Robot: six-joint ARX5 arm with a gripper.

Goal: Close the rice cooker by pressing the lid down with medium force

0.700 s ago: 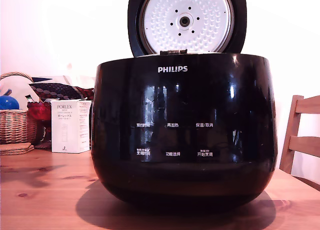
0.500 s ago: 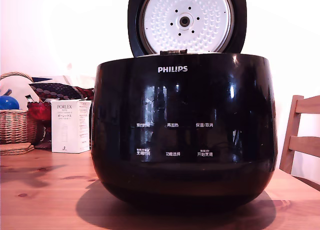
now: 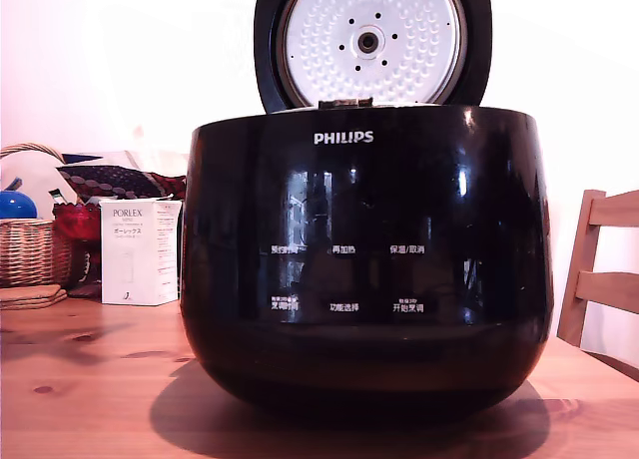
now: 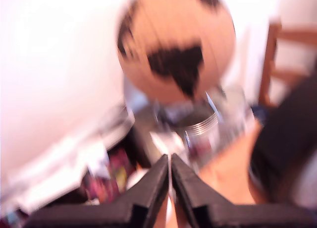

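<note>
The rice cooker point(image 3: 365, 264) fills the exterior view, a big glossy black rounded pot sitting on the wooden table point(image 3: 80, 389). Its lid point(image 3: 372, 42) stands upright and open above the rim, dimpled silver-white inner plate facing us, dark vent at the centre ringed by small holes. White PHILIPS lettering sits high on the body, with two rows of white Chinese button labels below. At the exterior view's left, a white box point(image 3: 141, 250) reads PORLEX, next to a wicker basket point(image 3: 32, 244); a wooden chair point(image 3: 603, 279) shows at the right. Against the earlier frames, the cooker sits a touch further left. In the blurred wrist view the gripper point(image 4: 170, 161) has its black fingers pressed together, clenched on nothing. The cooker's place relative to it cannot be told.
</note>
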